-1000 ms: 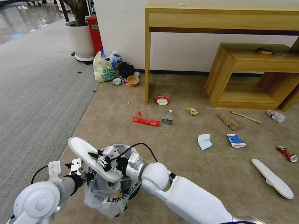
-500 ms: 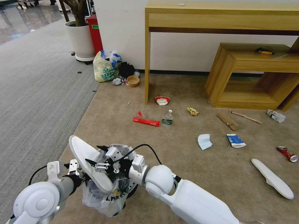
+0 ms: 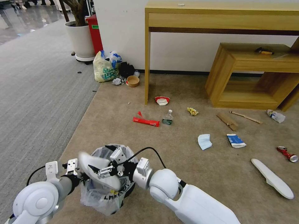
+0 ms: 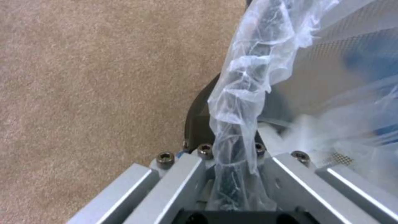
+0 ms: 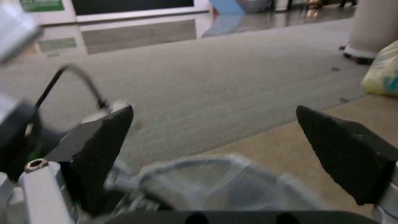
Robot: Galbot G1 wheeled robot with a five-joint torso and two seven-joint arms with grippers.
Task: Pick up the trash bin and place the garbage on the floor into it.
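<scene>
Gripping the trash bin (image 3: 104, 189) rim through crinkly liner, left tool (image 4: 232, 174) clamped, seen close-up from its wrist; right tool (image 5: 244, 149) spread wide just above, blurred white slipper (image 3: 98, 169) below it, tipping into bin.

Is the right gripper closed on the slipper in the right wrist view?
No: the right gripper has its fingers spread wide apart, with nothing between them.

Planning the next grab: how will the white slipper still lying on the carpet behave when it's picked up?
The slipper looks thin and flat, so probably light and bendy, likely to droop from a grip at one end. Lying flush on the carpet, its edge may be hard to get under. It shouldn't roll.
</scene>
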